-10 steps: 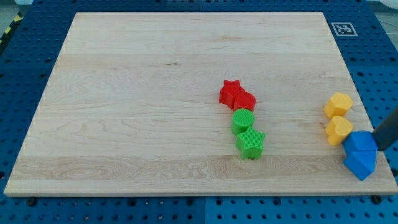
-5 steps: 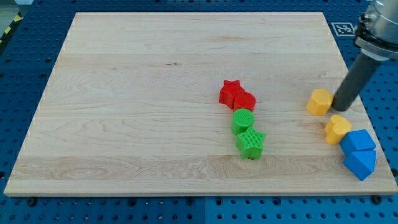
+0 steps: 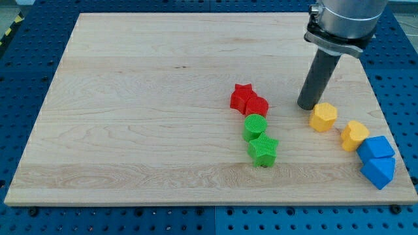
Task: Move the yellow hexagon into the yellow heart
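One wide wooden tabletop (image 3: 144,98) carries everything, sitting on a blue pegboard base (image 3: 26,78), with a black-and-white marker tag (image 3: 360,30) at the view's top right corner. Largest of the moving parts is the arm's dark rod, coming down from the view's top right; there are no jaws on it, so nothing is spread or pinched, only my tip (image 3: 307,106) resting at tabletop height. Next in size, the two blue blocks (image 3: 377,162) sit stacked close together at the view's right edge. Near the middle, a red star (image 3: 242,95) touches a second red block (image 3: 257,106), with a green round block (image 3: 255,126) and a green star (image 3: 263,149) just below them. Smallest are the task's pair: the yellow hexagon (image 3: 323,117) lies just beside my tip, toward the view's lower right, and the yellow heart (image 3: 355,135) lies near the hexagon, further along that same lower-right line, touching or almost touching the upper blue block. Tip, hexagon and heart stand roughly in a row, so a push toward the view's lower right looks right. Room is short: bare wood separates hexagon and heart, but the blue blocks and the tabletop's edge lie close behind the heart.
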You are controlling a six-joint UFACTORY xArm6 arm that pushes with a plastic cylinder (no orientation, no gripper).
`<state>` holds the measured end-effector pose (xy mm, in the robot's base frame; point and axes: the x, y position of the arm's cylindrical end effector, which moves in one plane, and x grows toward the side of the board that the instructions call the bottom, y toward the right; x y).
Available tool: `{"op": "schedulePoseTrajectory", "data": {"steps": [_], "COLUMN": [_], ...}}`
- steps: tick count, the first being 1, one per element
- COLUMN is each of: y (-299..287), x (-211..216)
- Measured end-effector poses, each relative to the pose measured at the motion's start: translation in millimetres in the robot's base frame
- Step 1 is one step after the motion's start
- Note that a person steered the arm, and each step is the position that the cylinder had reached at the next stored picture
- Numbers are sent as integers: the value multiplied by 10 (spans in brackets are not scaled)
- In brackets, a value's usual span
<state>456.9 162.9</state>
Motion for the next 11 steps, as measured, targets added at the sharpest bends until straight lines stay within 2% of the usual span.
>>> {"op": "schedulePoseTrajectory", "data": {"steps": [1,4,7,11], "y": [-208,23,-294,-183], "x": [0,119,238,419]}}
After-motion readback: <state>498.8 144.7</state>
